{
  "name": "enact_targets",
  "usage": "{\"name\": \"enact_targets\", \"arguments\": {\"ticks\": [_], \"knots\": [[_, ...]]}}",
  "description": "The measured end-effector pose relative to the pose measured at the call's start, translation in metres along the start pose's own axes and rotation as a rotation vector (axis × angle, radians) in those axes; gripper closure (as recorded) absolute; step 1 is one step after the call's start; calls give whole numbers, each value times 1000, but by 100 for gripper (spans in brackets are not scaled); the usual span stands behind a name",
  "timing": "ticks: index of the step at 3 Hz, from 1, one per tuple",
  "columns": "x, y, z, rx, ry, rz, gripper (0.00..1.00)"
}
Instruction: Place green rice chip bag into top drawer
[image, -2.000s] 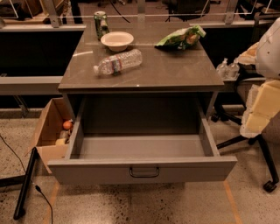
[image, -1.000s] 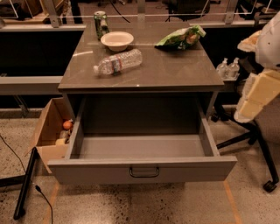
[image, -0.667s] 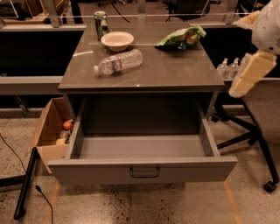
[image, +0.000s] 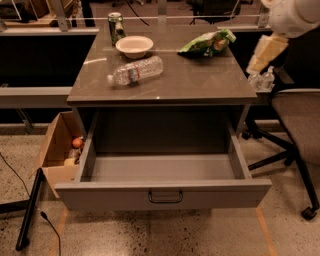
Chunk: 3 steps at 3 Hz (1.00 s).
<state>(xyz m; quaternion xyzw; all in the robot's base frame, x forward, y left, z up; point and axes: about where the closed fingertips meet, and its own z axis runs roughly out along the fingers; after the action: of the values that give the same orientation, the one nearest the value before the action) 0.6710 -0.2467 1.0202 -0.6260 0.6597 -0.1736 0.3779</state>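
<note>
Off the table's (image: 200, 82) right edge, hand (image: 267, 52) aloft

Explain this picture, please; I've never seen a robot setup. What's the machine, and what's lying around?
One camera looks down at a grey table from the front. The white shape at upper right is the robot's arm; the cream piece below it is its end effector, hanging beside the table's right edge, holding nothing visible. On the table are a green rice chip bag, a water bottle on its side, a pale bowl and a green can. The top drawer is pulled open. A cardboard box sits on the floor, left.
</note>
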Motion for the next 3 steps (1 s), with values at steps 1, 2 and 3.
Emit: {"name": "enact_targets", "arguments": {"ticks": [1, 2, 3], "knots": [[8, -38, 64, 91, -15, -30, 0], [10, -44, 75, 119, -23, -23, 0], [9, -40, 82, 119, -52, -36, 0]]}}
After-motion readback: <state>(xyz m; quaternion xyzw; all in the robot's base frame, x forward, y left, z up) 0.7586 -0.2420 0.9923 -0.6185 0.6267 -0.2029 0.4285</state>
